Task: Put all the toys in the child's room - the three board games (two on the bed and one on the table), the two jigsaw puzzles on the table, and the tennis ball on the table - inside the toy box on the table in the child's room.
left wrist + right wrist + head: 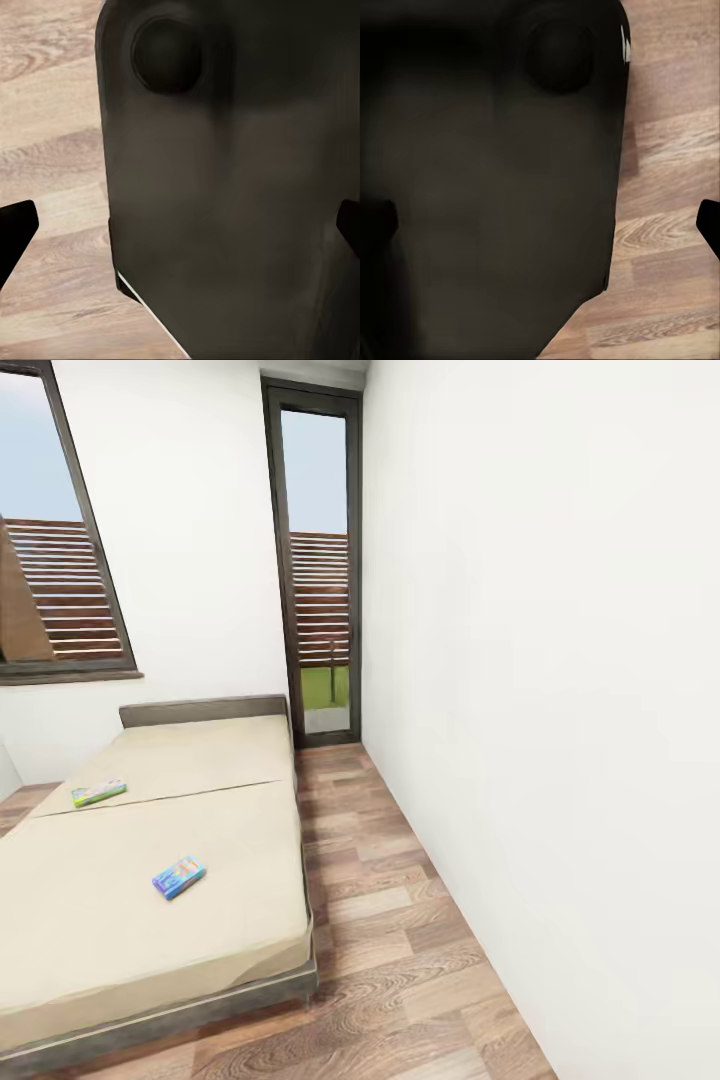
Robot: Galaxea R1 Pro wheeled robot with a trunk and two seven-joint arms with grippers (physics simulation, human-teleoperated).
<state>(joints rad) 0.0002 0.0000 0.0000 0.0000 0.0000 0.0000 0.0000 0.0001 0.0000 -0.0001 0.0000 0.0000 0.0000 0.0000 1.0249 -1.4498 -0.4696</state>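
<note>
Apparently two board games [179,877] on bed [200,760]

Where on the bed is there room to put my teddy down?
The bed is mostly bare. The biggest free patch is the near end, below the blue board game. Another lies by the headboard, right of the green-edged board game. Nothing is crowded.

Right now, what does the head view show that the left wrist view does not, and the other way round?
Head view alone: the bed with two board games, a blue one and a green-edged one, plus windows and white walls. Left wrist view alone: a dark part of the robot's body and the left gripper, its fingertips far apart. Both: the wood floor.
</note>
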